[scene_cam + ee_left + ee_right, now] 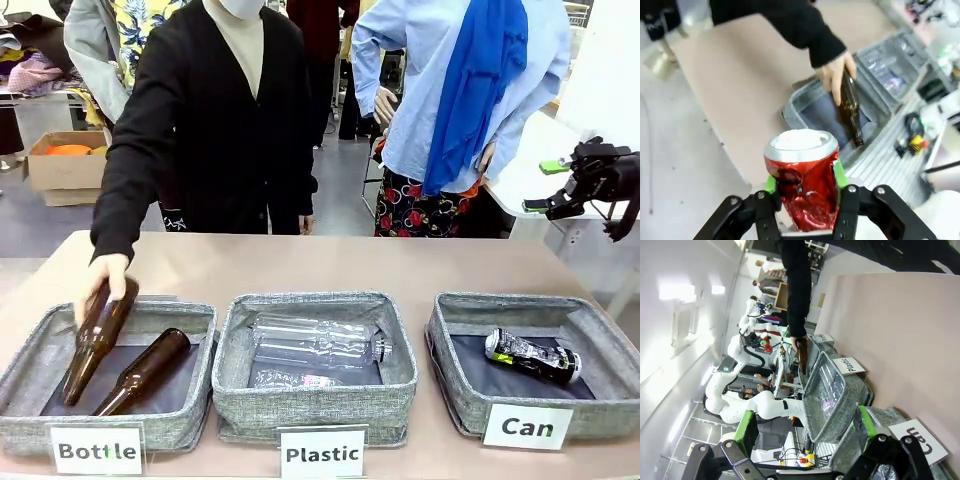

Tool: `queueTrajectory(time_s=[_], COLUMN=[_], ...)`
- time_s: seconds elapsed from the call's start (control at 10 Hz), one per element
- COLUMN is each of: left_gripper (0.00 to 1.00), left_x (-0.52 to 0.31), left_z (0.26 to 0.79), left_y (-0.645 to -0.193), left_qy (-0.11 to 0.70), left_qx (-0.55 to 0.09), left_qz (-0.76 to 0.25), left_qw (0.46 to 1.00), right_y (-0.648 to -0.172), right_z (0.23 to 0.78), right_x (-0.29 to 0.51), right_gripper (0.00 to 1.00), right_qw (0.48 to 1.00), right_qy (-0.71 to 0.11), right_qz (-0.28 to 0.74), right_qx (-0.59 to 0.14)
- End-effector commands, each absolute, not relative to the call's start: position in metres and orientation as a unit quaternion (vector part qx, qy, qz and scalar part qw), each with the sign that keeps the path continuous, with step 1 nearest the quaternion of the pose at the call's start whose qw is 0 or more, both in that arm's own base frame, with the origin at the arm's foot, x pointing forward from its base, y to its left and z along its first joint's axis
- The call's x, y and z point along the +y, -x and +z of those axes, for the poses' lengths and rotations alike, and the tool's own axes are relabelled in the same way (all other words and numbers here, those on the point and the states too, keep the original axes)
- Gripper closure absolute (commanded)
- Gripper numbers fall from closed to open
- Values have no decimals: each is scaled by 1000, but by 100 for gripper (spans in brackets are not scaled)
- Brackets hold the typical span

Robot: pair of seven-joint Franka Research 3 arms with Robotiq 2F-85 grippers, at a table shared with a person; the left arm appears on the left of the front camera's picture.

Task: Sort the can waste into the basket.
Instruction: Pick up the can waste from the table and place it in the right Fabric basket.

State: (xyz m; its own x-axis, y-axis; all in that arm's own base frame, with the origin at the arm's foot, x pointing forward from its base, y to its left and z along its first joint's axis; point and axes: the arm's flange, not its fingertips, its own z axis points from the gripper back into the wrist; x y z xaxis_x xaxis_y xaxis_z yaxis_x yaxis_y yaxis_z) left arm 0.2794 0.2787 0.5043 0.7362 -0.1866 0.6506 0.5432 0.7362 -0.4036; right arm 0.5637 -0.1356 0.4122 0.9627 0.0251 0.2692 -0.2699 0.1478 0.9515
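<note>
Left end effector (805, 192) clamped on the dented red can (804, 175), held off the desk's (330, 265) left side. Person's hand (103, 275) lowers a brown bottle (97, 340) into the Bottle bin (110, 420). Dark can (533, 356) lies inside the Can basket (610, 415). Right end effector (807, 432), jaws apart, empty.

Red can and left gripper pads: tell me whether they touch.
Touching. The left wrist view shows the left gripper with a green pad pressed against each side of the red can.
</note>
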Motion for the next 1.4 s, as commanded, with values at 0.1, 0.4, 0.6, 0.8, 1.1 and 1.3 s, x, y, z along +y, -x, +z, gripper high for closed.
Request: queueTrajectory(time_s=[0.1, 0.4, 0.6, 0.8, 1.1, 1.3], left_gripper=[100, 100, 100, 100, 100, 100], left_x=[277, 269, 250, 198, 76, -16], left_z=[481, 486, 499, 521, 553, 560], left_y=[-255, -266, -273, -293, -333, -357], left_qy=[320, 325, 334, 320, 249, 214], left_qx=[-345, -320, -314, -297, -260, -225], left_qz=[-173, -143, -171, -214, -294, -373], left_qw=[865, 878, 872, 874, 885, 875], right_y=[-564, -564, -564, -564, -564, -564], right_z=[415, 415, 415, 415, 415, 415], right_x=[-136, -136, -136, -136, -136, -136], right_gripper=[0, 0, 0, 0, 0, 0], right_qw=[749, 749, 749, 749, 749, 749], right_qy=[-647, -647, -647, -647, -647, -647], right_qz=[107, 107, 107, 107, 107, 107], right_qx=[-96, -96, -96, -96, -96, -96])
